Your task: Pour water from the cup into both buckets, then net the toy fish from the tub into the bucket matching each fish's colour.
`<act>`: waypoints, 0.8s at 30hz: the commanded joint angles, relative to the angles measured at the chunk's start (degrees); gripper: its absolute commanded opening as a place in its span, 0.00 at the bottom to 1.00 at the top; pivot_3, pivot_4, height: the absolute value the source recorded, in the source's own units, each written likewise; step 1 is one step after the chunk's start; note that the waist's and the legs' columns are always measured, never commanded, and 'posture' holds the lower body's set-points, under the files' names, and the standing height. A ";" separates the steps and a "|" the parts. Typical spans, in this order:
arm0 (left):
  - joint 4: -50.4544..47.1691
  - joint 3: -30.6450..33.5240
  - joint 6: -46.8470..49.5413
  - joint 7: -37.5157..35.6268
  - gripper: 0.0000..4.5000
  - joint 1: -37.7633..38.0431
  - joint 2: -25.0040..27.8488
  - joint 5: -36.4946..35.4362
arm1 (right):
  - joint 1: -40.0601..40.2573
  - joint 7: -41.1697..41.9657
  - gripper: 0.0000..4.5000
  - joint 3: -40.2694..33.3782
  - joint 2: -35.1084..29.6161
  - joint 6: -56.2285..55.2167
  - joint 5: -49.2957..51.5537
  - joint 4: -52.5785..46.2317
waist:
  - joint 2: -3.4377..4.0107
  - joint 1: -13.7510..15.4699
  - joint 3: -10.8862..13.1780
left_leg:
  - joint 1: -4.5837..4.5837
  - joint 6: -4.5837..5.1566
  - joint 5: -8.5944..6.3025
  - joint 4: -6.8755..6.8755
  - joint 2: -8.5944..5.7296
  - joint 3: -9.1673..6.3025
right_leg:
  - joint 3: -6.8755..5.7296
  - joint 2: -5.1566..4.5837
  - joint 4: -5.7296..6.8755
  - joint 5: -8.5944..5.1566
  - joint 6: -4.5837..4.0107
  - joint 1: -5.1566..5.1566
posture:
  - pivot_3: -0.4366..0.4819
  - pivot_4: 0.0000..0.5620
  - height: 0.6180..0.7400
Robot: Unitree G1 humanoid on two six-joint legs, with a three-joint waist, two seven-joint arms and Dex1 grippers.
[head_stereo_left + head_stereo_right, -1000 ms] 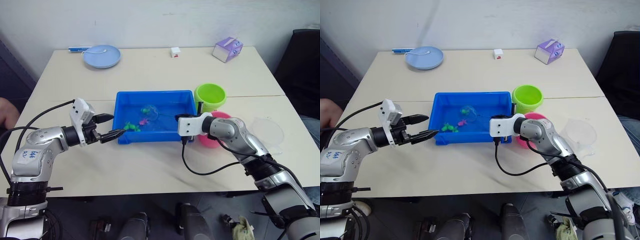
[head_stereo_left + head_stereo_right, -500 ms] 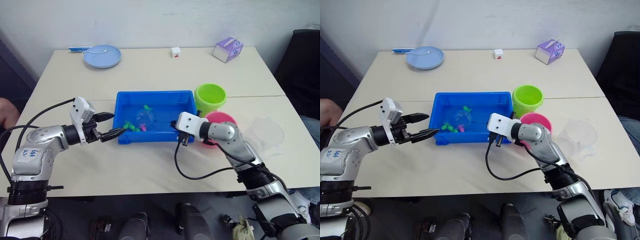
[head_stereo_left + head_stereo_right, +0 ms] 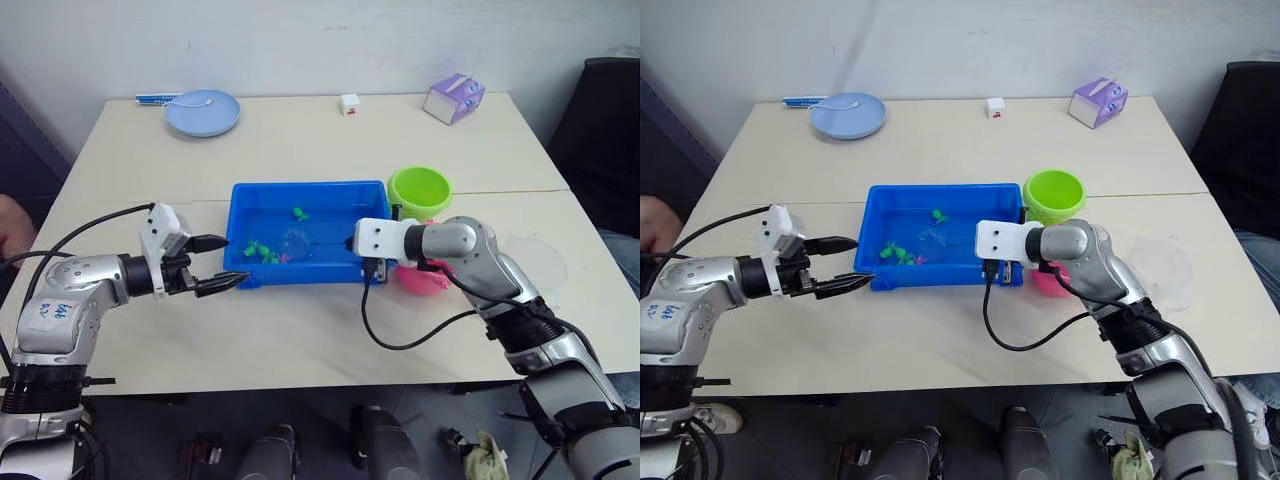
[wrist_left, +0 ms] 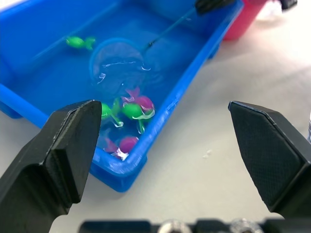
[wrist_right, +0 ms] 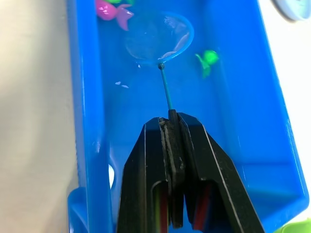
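From the head cameras I had the right gripper (image 3: 352,243) at the tub's (image 3: 310,189) right end, clamped on the net (image 3: 293,240), whose hoop sat in the water among the fish (image 3: 262,250); the green bucket (image 3: 420,190) and pink bucket (image 3: 424,278) stood just beyond, the cup (image 3: 535,262) off to the right. The left wrist view showed my left gripper (image 4: 165,145) wide open and empty beside the tub. The right wrist view showed fingers (image 5: 192,160) shut on the handle — hoop empty, so I judged the netting was mostly still to do.
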 commanded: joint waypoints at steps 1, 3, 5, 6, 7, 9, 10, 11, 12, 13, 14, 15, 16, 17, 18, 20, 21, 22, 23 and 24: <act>-0.46 0.88 -1.16 -0.19 1.00 -0.03 0.83 0.02 | -1.03 4.30 0.17 0.59 0.32 0.67 2.17 -1.46 | 0.00 0.01 0.00 | 0.00 0.00 0.00 0.00 0.00 0.00 | 0.00 0.00 0.00 0.00 0.00 0.00 | 0.48 0.27 1.00; -0.63 1.02 -1.24 -0.03 1.00 0.08 0.83 -0.05 | -1.09 5.80 0.17 0.93 0.14 1.01 2.31 -1.57 | 0.00 0.02 0.00 | 0.00 0.00 0.00 0.01 -0.01 0.00 | 0.00 -0.01 0.01 0.00 0.00 0.01 | 0.48 0.27 1.00; -0.70 1.20 -1.35 0.17 1.00 0.20 0.80 -0.08 | -1.37 6.87 0.17 0.87 0.17 1.83 2.49 -1.62 | 0.00 0.02 0.00 | 0.00 0.00 0.00 0.01 -0.01 0.00 | 0.00 -0.01 0.00 0.00 0.00 0.01 | 0.48 0.27 1.00; -0.66 1.28 -1.45 0.24 1.00 0.25 0.79 -0.08 | -1.52 7.12 0.17 0.60 0.32 2.58 2.71 -1.64 | 0.00 0.03 0.00 | 0.00 0.00 0.00 0.01 -0.01 0.00 | 0.00 -0.01 0.00 0.00 0.00 0.01 | 0.48 0.27 1.00; -0.70 1.32 -1.49 0.35 1.00 0.30 0.77 -0.08 | -1.56 7.32 0.17 0.28 0.36 3.26 2.93 -1.79 | 0.00 0.03 0.00 | 0.00 0.00 0.00 0.01 -0.01 0.00 | 0.00 -0.01 0.00 0.00 0.00 0.01 | 0.48 0.27 1.00; -0.91 1.37 -1.44 0.53 1.00 0.41 0.73 -0.18 | -1.48 7.65 0.17 -0.34 0.06 4.41 3.35 -2.25 | 0.00 0.04 0.00 | 0.00 0.00 0.00 0.01 -0.01 0.00 | 0.00 -0.01 0.00 0.00 0.00 0.01 | 0.48 0.27 1.00; -0.99 1.39 -1.40 0.60 1.00 0.44 0.70 -0.23 | -1.40 7.71 0.17 -0.54 -0.15 4.68 3.44 -2.41 | 0.00 0.04 0.00 | 0.00 0.00 0.00 0.01 -0.01 0.00 | 0.00 -0.01 0.00 0.00 0.00 0.01 | 0.48 0.27 1.00; -1.08 1.39 -1.36 0.68 1.00 0.46 0.67 -0.28 | -1.29 7.65 0.17 -0.71 -0.42 4.88 3.42 -2.54 | 0.00 0.05 0.00 | 0.00 0.00 0.00 0.01 -0.02 0.00 | 0.00 -0.01 0.00 0.00 0.00 0.01 | 0.48 0.27 1.00; -1.05 1.40 -1.38 0.74 1.00 0.43 0.62 -0.30 | -1.13 7.32 0.17 -0.90 -0.74 4.97 3.21 -2.48 | 0.00 0.05 0.00 | 0.00 0.00 0.00 0.01 -0.01 0.00 | 0.00 -0.01 0.00 0.00 0.00 0.01 | 0.48 0.27 1.00; -1.03 1.40 -1.38 0.79 1.00 0.40 0.58 -0.33 | -0.97 6.97 0.17 -1.09 -1.04 5.20 3.05 -2.45 | 0.00 0.05 0.00 | 0.00 0.00 0.00 0.01 -0.01 0.00 | 0.00 -0.01 0.00 0.00 0.00 0.01 | 0.48 0.27 1.00; -1.00 1.38 -1.39 0.82 1.00 0.37 0.55 -0.34 | -0.85 6.58 0.17 -1.26 -1.27 5.38 2.92 -2.36 | 0.00 0.05 0.00 | 0.00 0.00 0.00 0.01 -0.01 0.00 | 0.01 -0.01 0.00 0.00 0.00 0.01 | 0.48 0.27 1.00; -0.98 1.36 -1.41 0.83 1.00 0.35 0.54 -0.36 | -0.78 6.34 0.17 -1.34 -1.41 5.51 2.87 -2.32 | 0.00 0.05 0.00 | 0.00 0.00 0.00 0.01 -0.02 0.00 | 0.00 -0.01 0.00 0.00 0.00 0.01 | 0.48 0.27 1.00; -0.94 1.25 -1.39 0.86 1.00 0.23 0.49 -0.37 | -0.67 6.07 0.17 -1.68 -1.49 6.02 3.07 -2.35 | 0.00 0.05 0.00 | 0.00 0.00 0.00 0.01 -0.02 0.00 | 0.01 -0.01 0.01 0.00 0.00 0.01 | 0.48 0.27 1.00; -0.87 1.11 -1.39 0.86 1.00 0.10 0.43 -0.36 | -0.52 6.00 0.17 -2.15 -1.49 6.87 3.57 -2.47 | 0.00 0.05 0.00 | 0.00 0.00 0.00 0.01 -0.02 0.00 | 0.01 -0.01 0.01 0.00 0.00 0.01 | 0.48 0.27 1.00; -0.77 0.95 -1.42 0.83 1.00 -0.03 0.38 -0.32 | -0.35 6.03 0.17 -2.72 -1.49 7.96 4.23 -2.72 | 0.00 0.05 0.00 | 0.00 0.00 0.00 0.01 -0.02 0.00 | 0.01 -0.01 0.01 0.00 0.00 0.01 | 0.48 0.27 1.00; -0.52 0.70 -1.50 0.78 1.00 -0.36 0.28 -0.24 | 0.10 6.27 0.17 -4.18 -1.33 11.15 6.08 -3.51 | 0.00 0.07 0.00 | -0.01 0.00 0.00 0.01 -0.02 0.00 | 0.01 -0.02 0.01 0.00 0.00 0.01 | 0.48 0.27 1.00; -0.38 0.61 -1.53 0.76 1.00 -0.52 0.24 -0.21 | 0.33 6.41 0.17 -4.92 -1.20 12.89 7.02 -3.96 | 0.00 0.09 0.00 | -0.01 0.00 0.00 0.01 -0.02 0.00 | 0.01 -0.02 0.00 0.00 0.00 0.01 | 0.48 0.27 1.00; -0.14 0.43 -1.60 0.66 1.00 -0.84 0.25 -0.11 | 0.51 6.41 0.17 -5.63 -1.13 14.41 7.84 -4.10 | 0.00 0.09 0.00 | -0.01 0.00 0.00 0.02 -0.02 0.00 | 0.02 -0.02 0.01 0.00 0.00 0.01 | 0.48 0.27 1.00; 0.03 0.30 -1.63 0.59 1.00 -1.06 0.24 -0.06 | 0.68 6.43 0.17 -5.91 -1.26 15.09 8.20 -4.12 | 0.00 0.08 0.00 | -0.01 0.00 0.00 0.02 -0.02 0.00 | 0.02 -0.02 0.01 0.00 0.00 0.01 | 0.48 0.27 1.00; 0.12 0.23 -1.64 0.54 1.00 -1.18 0.25 -0.04 | 0.75 6.39 0.17 -5.91 -1.42 15.31 8.29 -4.13 | 0.00 0.08 0.00 | -0.01 0.00 0.00 0.02 -0.02 0.00 | 0.03 -0.02 0.01 0.00 0.00 0.01 | 0.48 0.27 1.00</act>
